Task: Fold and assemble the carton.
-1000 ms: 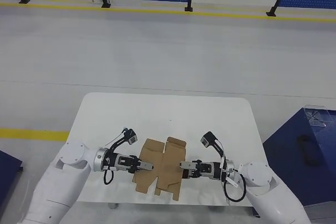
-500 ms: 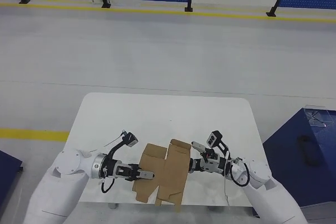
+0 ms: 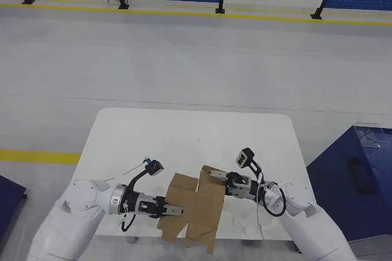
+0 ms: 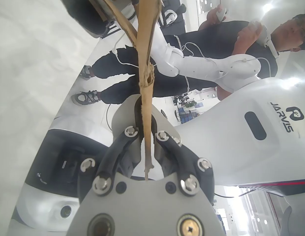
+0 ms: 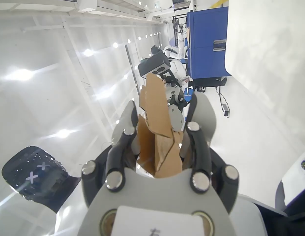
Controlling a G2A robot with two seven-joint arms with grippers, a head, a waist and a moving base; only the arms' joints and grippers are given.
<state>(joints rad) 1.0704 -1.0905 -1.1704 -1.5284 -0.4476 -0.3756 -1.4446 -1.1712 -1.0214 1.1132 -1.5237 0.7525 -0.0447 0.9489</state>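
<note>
A flattened brown carton (image 3: pixel 195 207) hangs tilted over the white table's (image 3: pixel 183 130) front edge, held by my left gripper alone. My left gripper (image 3: pixel 174 211) grips its left side; in the left wrist view the gripper (image 4: pixel 145 126) is shut on the thin cardboard edge (image 4: pixel 145 50). My right gripper (image 3: pixel 213 175) is closing around the carton's far right corner, which is raised. In the right wrist view that gripper (image 5: pixel 164 124) is half open around several folded layers of cardboard (image 5: pixel 154 99). The carton's near flaps (image 3: pixel 206 240) dangle past the table edge.
Behind the carton lies the bare table top. A blue cabinet (image 3: pixel 359 173) stands on the floor to the right, and a dark blue object (image 3: pixel 0 196) sits at the left. A yellow line (image 3: pixel 26 156) runs along the floor.
The carton has tilted and slid toward the table's front edge. My left gripper moved nearer the front with it. My right gripper moved to the carton's far right corner.
</note>
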